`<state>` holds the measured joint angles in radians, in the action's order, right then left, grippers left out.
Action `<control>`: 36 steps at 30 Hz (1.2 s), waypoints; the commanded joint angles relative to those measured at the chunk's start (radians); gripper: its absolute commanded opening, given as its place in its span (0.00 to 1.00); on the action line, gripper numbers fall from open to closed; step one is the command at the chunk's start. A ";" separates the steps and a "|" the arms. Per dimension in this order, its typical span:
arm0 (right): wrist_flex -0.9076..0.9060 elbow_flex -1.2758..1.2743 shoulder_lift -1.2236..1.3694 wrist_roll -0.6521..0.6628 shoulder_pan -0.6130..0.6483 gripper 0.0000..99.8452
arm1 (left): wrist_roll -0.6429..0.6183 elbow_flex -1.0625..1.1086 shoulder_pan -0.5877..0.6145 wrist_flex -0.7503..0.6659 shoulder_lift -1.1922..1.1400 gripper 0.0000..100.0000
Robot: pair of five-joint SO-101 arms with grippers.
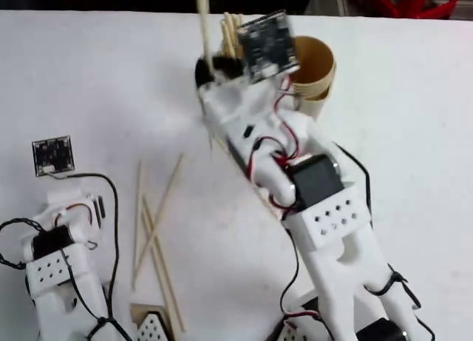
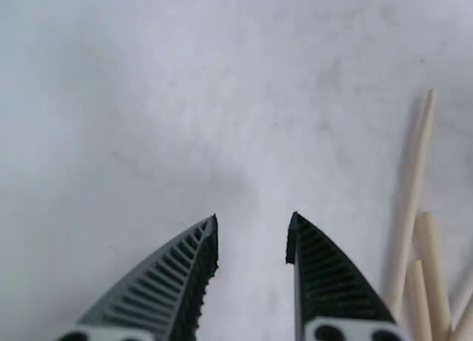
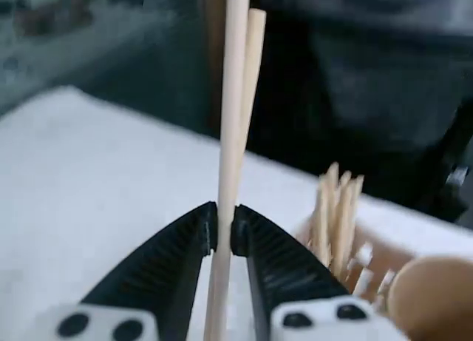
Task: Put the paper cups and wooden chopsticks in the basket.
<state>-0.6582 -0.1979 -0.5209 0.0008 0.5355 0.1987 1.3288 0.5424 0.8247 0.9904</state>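
Chopsticks, two slim pale wooden rods, stand upright, pinched tight by the right gripper with its ribbed black fingers (lower ends cut off). Behind them more sticks bristle by the stacked tan paper cups, which the arm half hides. The left gripper hangs spread apart over the white table, with loose chopsticks just beside it.

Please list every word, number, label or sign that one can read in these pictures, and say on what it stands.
No text can be read.
left arm's circuit board: possible markings, too small to read.
right arm's circuit board: blurred, unreadable.
loose chopsticks, tan cup, table: no writing visible.
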 commanded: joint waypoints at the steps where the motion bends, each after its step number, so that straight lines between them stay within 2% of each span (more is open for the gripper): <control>1: 0.189 0.011 -0.035 0.012 -0.071 0.02 | 0.009 -0.008 0.002 -0.018 0.021 0.17; 9: 0.412 0.006 -0.010 0.012 -0.168 0.02 | 0.009 -0.008 0.001 -0.018 0.021 0.17; 18: 0.607 0.006 0.193 0.012 -0.246 0.02 | 0.009 -0.008 0.001 -0.020 0.021 0.17; 25: 0.572 -0.040 0.280 0.014 -0.246 0.02 | 0.009 -0.008 0.001 -0.020 0.021 0.17; 32: 0.400 -0.043 0.263 0.011 -0.232 0.16 | 0.009 -0.008 0.001 -0.020 0.021 0.17; 36: 0.274 -0.032 0.163 0.012 -0.202 0.13 | 0.009 -0.008 0.001 -0.020 0.021 0.17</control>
<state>-0.3115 -0.2639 -0.2555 0.0054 0.2992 0.1987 1.3288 0.5424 0.8247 0.9904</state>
